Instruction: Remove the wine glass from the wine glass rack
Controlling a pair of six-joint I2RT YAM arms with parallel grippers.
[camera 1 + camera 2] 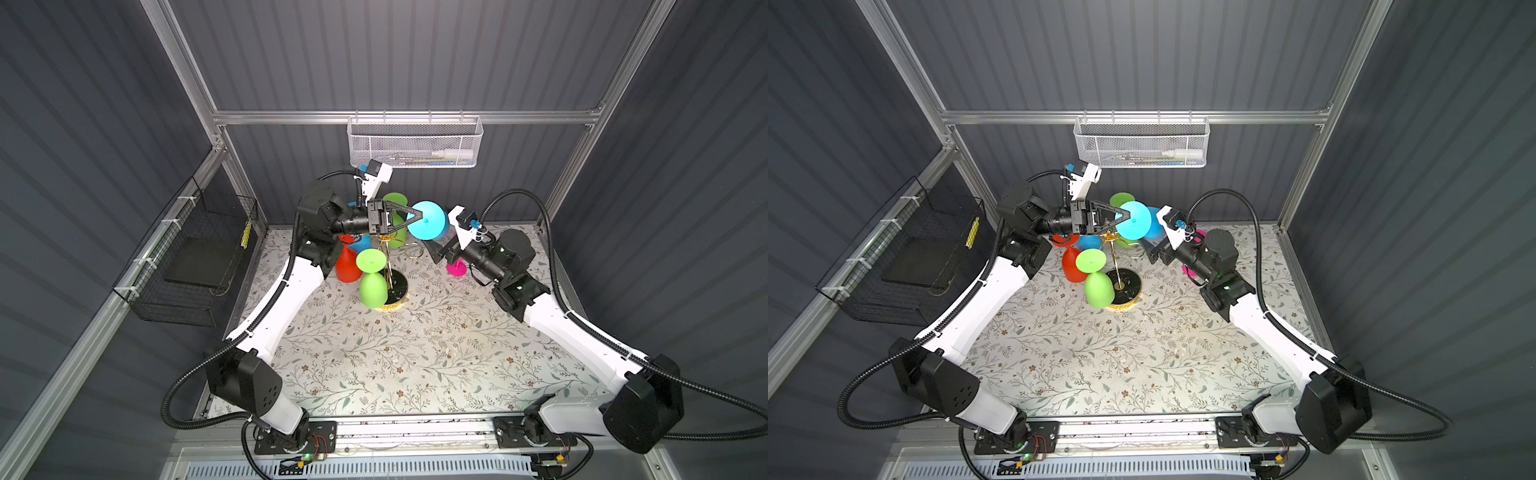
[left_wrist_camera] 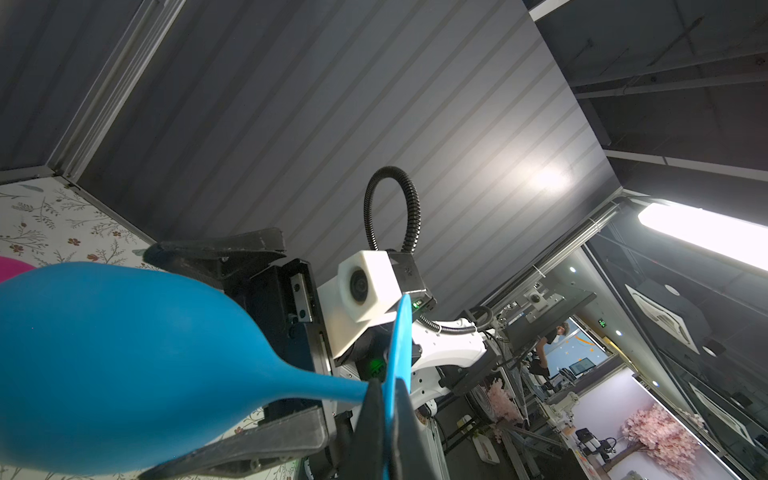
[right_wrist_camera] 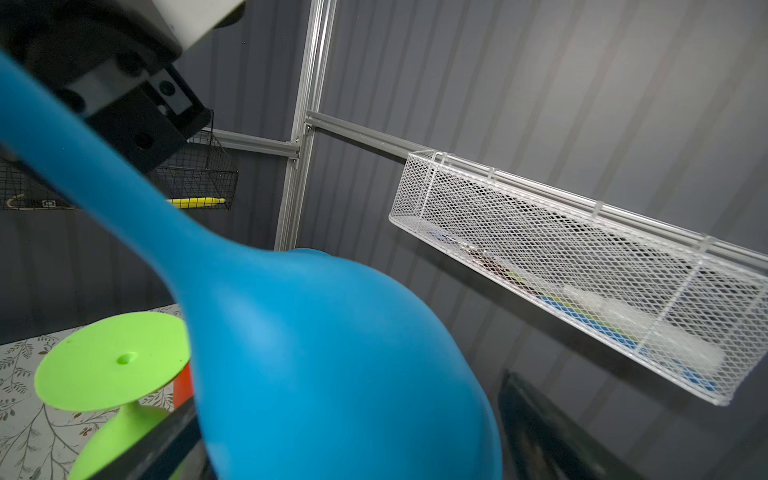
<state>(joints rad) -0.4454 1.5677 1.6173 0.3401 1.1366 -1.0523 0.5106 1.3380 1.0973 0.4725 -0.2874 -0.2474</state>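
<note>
A: What are you holding?
B: I am clamping my left end effector [image 2: 388, 403] on the foot of the blue glass [image 1: 428, 224], holding it sideways just right of the top of the rack [image 1: 400, 287].
A: And your right end effector [image 3: 353, 436]?
B: It is gaping wide, straddling the bowl.

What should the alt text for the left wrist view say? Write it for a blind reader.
The left tool is shut on the flat foot of a blue wine glass, seen close up. The glass's bowl lies between the open fingers of the right tool, whose white wrist camera faces this view against grey panelled walls.
</note>
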